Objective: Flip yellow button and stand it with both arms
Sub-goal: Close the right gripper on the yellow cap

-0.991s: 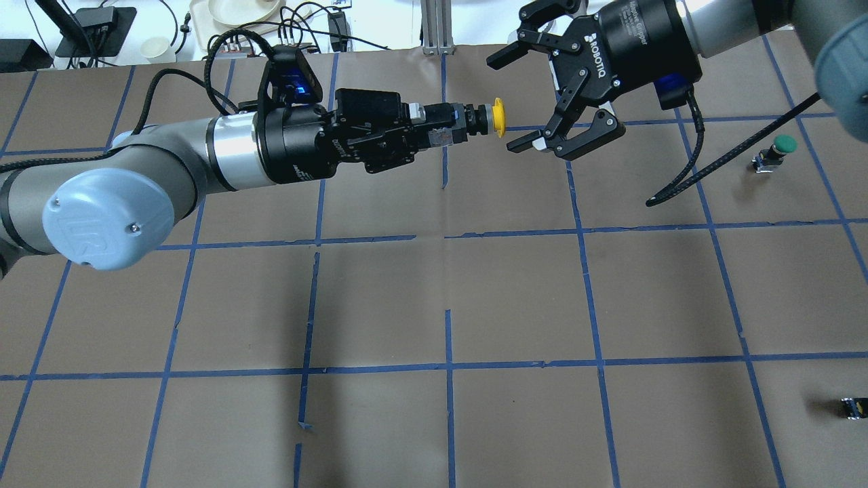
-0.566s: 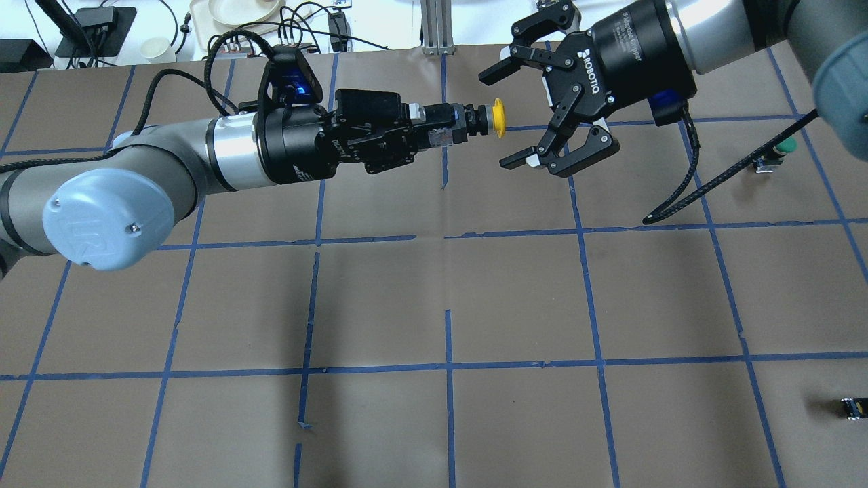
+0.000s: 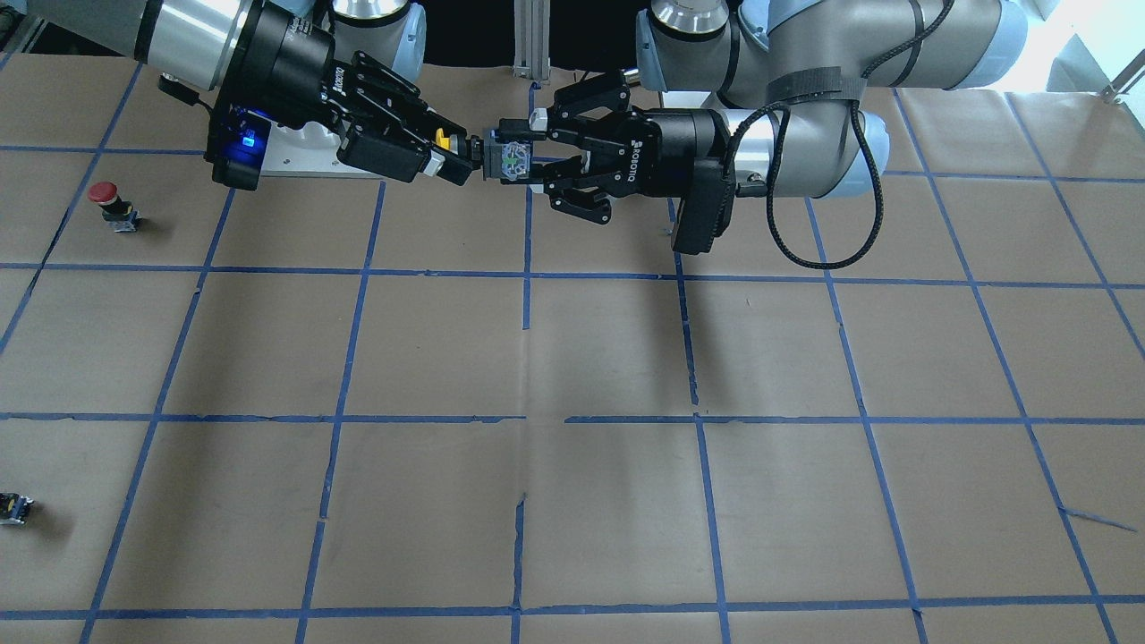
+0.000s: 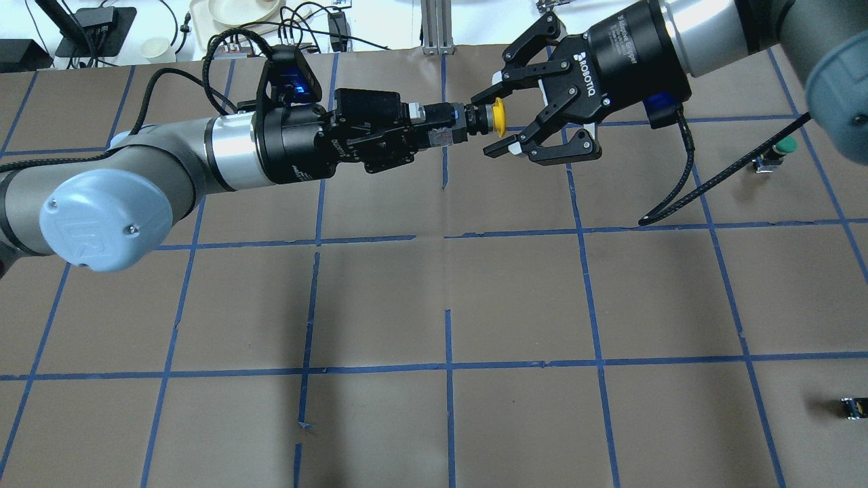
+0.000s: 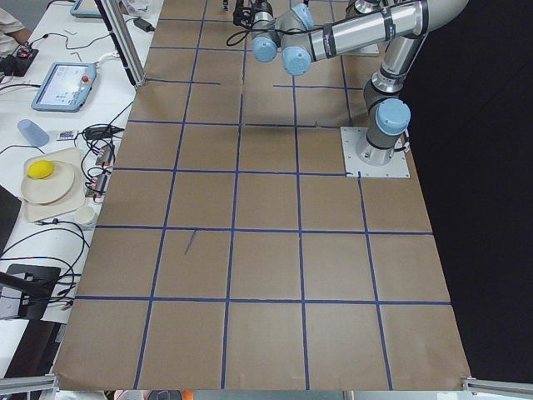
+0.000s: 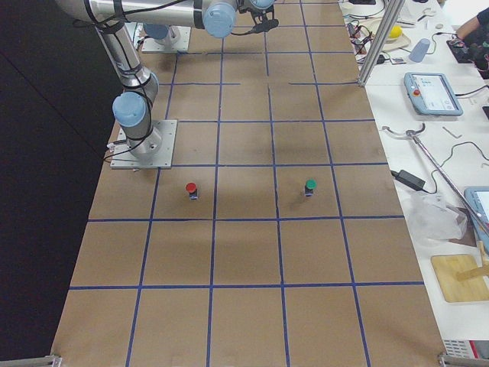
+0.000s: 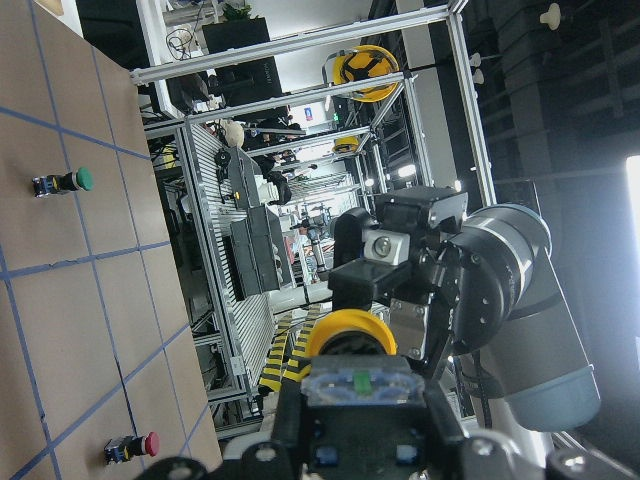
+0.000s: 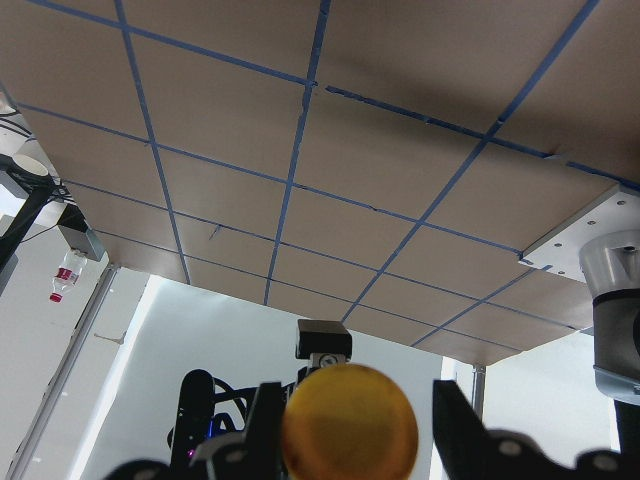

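Small yellow-capped push-button [image 4: 498, 116], body mostly hidden, hangs above the brown taped table [image 4: 515, 291] at twelve o'clock, clamped in the black left gripper [image 4: 447, 127]. From its three o'clock, the black right gripper [image 4: 485, 123] gapes around the cap; contact unclear.

Overhead from behind, front view opposite, side views far, wrist cameras sharing yellow button [image 7: 350, 332]

Right wrist cam is staring straight at the yellow button [image 8: 350, 425], cap facing the lens, bottom middle. The right gripper [image 8: 356, 392] has its fingers [image 8: 455, 415] spread either side of the cap. A black camera box [image 8: 323, 340] pokes up behind it. The blue-taped brown table [image 8: 300, 150] fills the top, with an arm's base plate [image 8: 585, 235] near its edge.
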{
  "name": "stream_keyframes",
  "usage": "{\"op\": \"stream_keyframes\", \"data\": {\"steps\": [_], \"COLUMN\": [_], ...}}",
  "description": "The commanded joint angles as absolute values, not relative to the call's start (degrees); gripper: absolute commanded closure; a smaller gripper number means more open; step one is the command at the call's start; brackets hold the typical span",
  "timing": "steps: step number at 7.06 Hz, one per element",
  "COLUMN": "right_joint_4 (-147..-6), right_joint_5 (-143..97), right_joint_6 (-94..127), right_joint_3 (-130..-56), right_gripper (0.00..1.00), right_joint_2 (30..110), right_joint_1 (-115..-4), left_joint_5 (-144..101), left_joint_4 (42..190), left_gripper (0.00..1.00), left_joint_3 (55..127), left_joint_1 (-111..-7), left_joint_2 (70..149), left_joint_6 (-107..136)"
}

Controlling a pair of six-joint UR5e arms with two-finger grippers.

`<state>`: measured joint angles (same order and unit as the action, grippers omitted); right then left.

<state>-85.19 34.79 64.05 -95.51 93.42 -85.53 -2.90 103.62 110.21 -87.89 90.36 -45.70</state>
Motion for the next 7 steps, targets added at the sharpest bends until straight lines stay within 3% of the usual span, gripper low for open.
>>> {"op": "stream_keyframes", "data": {"steps": [1,2,3,4,5,7], "right_joint_4": [-85.1,-85.1,-85.1,-85.2,-85.3,-85.3], "right_joint_5": [34.7,34.7,34.7,34.7,34.8,35.0], "right_joint_6": [64.1,64.0,64.1,64.1,64.5,64.8], "right_joint_3": [-95.4,-95.4,-95.3,-95.1,-94.9,-94.7], "right_gripper": [0.71,0.73,0.75,0.76,0.77,0.79], "right_joint_2": [93.5,93.5,93.5,93.5,93.4,93.4], "right_joint_1": [-85.4,-85.3,-85.3,-85.2,-85.1,-84.9], "left_joint_5": [-2.9,-2.9,-2.7,-2.8,-2.7,-2.6], "left_joint_4": [103.6,103.6,103.6,103.6,103.5,103.6], "left_gripper": [0.91,0.87,0.63,0.52,0.07,0.03], "left_joint_3": [110.2,110.2,110.2,110.0,110.0,109.4], "left_joint_1": [-87.9,-87.9,-87.9,-87.9,-87.9,-87.7], "left_joint_2": [90.4,90.3,90.4,90.4,90.4,90.4], "left_joint_6": [-45.7,-45.7,-45.7,-45.7,-45.7,-45.7]}}
